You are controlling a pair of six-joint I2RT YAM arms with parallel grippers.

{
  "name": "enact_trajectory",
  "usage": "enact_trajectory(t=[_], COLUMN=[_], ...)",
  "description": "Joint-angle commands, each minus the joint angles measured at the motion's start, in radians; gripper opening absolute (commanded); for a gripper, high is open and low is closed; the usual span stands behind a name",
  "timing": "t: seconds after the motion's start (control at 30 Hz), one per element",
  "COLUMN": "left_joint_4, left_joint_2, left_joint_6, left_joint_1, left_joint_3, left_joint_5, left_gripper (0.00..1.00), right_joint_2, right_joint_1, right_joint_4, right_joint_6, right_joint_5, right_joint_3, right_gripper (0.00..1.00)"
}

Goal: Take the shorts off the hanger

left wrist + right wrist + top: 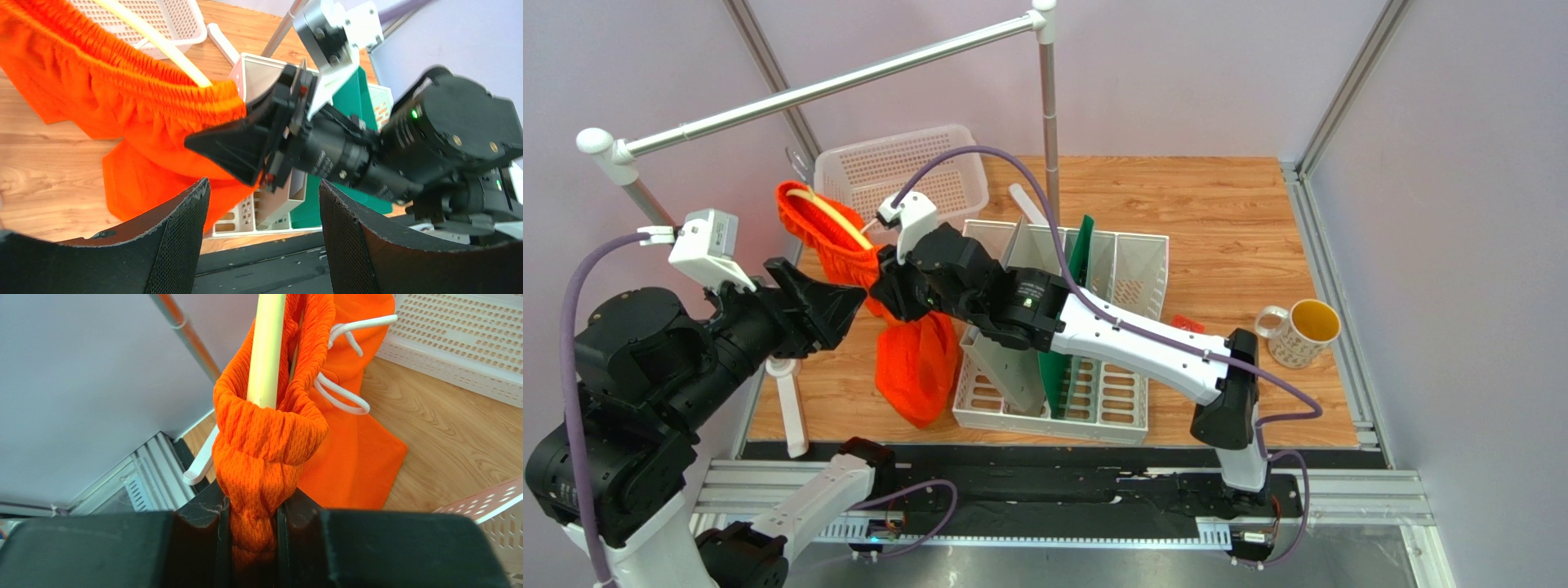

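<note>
shorts (264,447) on hanger (268,349); R claw (253,536) gripping

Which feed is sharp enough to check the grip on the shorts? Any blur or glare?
Right wrist: sharpest, with the knit of the shorts clear where the right gripper pinches them, in even light. Left wrist: waistband crisp, and the left gripper shows dark fingers along the bottom edge. Top external: evenly lit, no glare, grip too small to judge.

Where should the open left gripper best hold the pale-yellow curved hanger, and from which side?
Probably the bare rod of the thin pale-yellow curved hanger, above the waistband of the bright orange fabric shorts, the left gripper coming from its own side. The right gripper is shut on the waistband over the hanger's end, covering it.
</note>
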State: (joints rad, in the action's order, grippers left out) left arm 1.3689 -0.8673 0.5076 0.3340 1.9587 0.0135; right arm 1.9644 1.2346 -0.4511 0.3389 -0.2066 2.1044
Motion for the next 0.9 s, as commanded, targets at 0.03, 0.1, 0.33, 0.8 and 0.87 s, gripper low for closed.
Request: enact_trajectory(t=[0.03, 0.1, 0.33, 0.8, 0.87], left_joint_4=[0.139, 0.185, 0.121, 0.107, 0.095], left_joint_2=[-0.103, -0.145, -0.070, -0.068, -0.055], left_joint_6=[0.098, 0.120, 0.274, 0.399, 0.411], left_joint_1=[0.002, 0.002, 0.002, 0.002, 0.002], left_joint_3=[0.158, 0.212, -0.002, -0.098, -0.119], left_joint_5=[0.037, 0.028, -0.079, -0.165, -0.234], left_gripper=[0.71, 0.71, 0.72, 0.67, 0.65], right_joint_2=[-0.107, -0.131, -0.225, -0.315, -0.321], right_joint_1=[0.019, 0.019, 0.019, 0.019, 0.020], right_joint_4=[0.130, 0.141, 0.199, 0.261, 0.270], right_joint_6=[-0.038, -0.040, -0.017, -0.098, -0.109], right_joint_5=[0.044, 0.052, 0.058, 0.151, 0.164], right_joint_3=[-0.015, -0.044, -0.191, -0.285, -0.297], right_gripper=[0.00, 0.00, 0.00, 0.00, 0.00])
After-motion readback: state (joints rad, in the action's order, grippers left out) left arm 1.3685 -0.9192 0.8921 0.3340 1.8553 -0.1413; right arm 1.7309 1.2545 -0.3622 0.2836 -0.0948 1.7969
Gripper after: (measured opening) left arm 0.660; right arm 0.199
